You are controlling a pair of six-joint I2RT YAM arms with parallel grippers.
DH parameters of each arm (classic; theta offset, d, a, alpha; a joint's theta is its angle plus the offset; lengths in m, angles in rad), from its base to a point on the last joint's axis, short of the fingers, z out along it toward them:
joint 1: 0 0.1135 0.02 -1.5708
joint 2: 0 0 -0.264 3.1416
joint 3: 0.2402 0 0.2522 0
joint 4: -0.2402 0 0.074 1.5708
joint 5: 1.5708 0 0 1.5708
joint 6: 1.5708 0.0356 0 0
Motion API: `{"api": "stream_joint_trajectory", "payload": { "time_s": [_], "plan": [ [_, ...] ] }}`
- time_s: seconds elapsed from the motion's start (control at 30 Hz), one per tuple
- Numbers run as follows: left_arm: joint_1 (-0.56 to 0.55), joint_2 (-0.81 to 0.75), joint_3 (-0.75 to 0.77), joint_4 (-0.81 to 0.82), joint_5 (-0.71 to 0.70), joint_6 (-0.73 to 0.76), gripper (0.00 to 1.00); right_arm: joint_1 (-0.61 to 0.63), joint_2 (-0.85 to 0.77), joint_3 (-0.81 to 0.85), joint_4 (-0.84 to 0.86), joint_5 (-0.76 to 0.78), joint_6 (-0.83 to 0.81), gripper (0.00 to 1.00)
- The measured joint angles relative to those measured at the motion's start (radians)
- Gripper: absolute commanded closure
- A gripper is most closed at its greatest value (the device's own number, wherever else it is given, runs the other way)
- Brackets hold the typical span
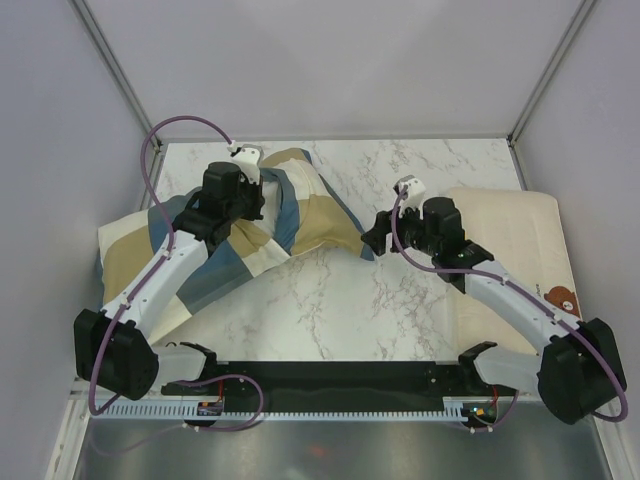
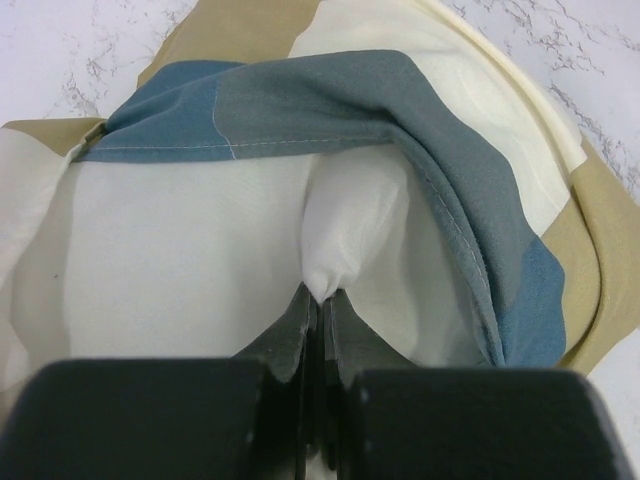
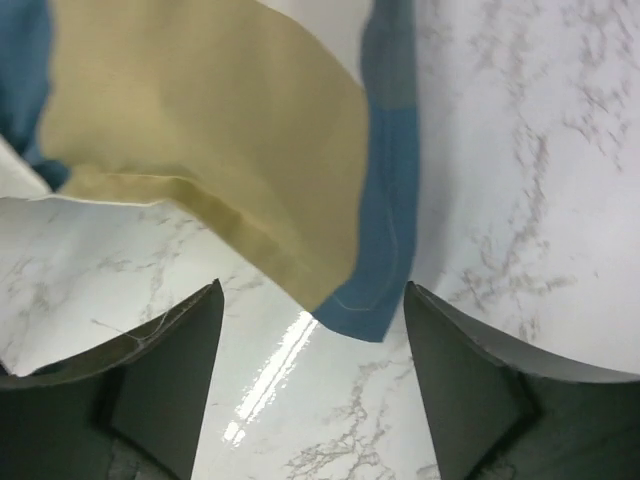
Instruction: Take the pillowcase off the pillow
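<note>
Table [image 1: 400,300]: marble top carrying everything. It looks slick, so I judge that a hard tug could drag the whole bundle along it instead of parting cover from filling.

Pillowcase [image 1: 300,215]: blue, tan and cream cover at the far left of the table, bunched into a ridge that runs toward the centre. It covers most of the filling. Risk: the gathered cloth may jam at the mouth and resist peeling.

Pillow [image 2: 180,250]: off-white, inside the cover, bare only at the open mouth under the blue hem. Risk: I have just a thin fold of it, which could slide free under load.

Bear-print pillow [image 1: 520,230]: lies at the far right beneath the right arm, apart from the work. Risk: a wide sweep of that arm could snag or shove it.

Left gripper [image 2: 320,295]: pressed together, pinching a small peak of the pillow's white fabric just inside the mouth. Risk: if this anchor gives, nothing opposes the pull from the other side.

Right gripper [image 3: 312,300]: fingers spread wide, holding nothing. The cover's blue-and-tan corner sits between the fingertips and just beyond them; I cannot tell whether it touches the table. Risk: if I close too shallow, I catch only the hem edge or miss it.
</note>
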Motion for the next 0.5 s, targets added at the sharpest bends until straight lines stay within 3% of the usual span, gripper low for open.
{"api": "stream_joint_trajectory", "payload": {
  "time_s": [0.13, 0.5],
  "plan": [
    [0.001, 0.000, 0.000, 0.000, 0.003, 0.000, 0.98, 0.040, 0.002, 0.034, 0.027, -0.064, -0.039, 0.14],
    [0.002, 0.000, 0.000, 0.000, 0.009, 0.001, 0.98, 0.161, 0.258, 0.114, 0.130, -0.071, -0.142, 0.14]
  ]
}}
